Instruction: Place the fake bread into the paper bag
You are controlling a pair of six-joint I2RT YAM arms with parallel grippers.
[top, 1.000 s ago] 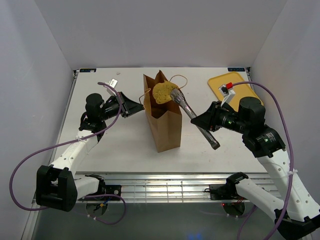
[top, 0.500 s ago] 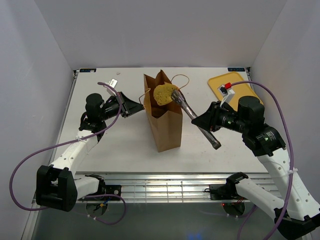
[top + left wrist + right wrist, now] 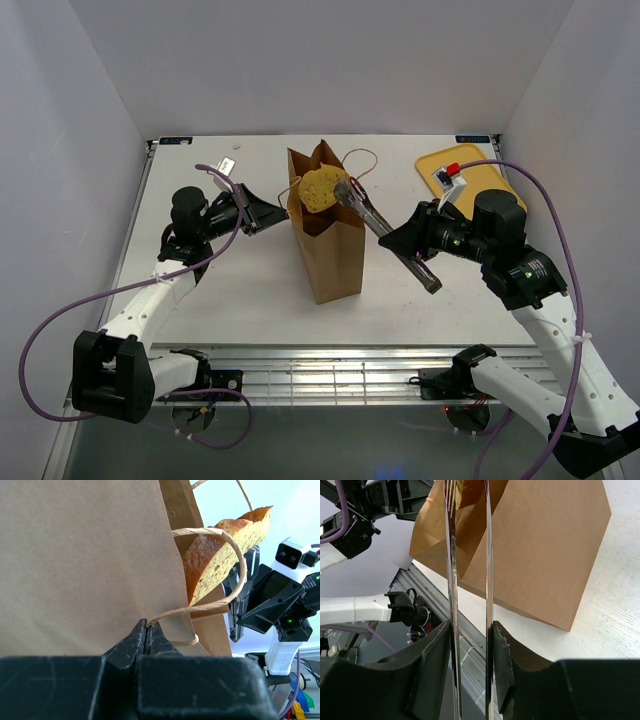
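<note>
The right gripper (image 3: 470, 650) was clamped on metal tongs (image 3: 385, 232), and a piece of fake bread (image 3: 320, 187) was held in the tongs right at the open top of the standing paper bag (image 3: 332, 260). The bag's loop handle (image 3: 220, 535) was pinched by the closed left gripper (image 3: 147, 630).

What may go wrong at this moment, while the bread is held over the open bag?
1. The bread is gripped only by the tips of the long tongs at the mouth of the paper bag. It may slip, catch on the rim, or fall outside.
2. The left gripper pinches only the thin handle. A hard pull might tilt the bag or tear the handle.
</note>
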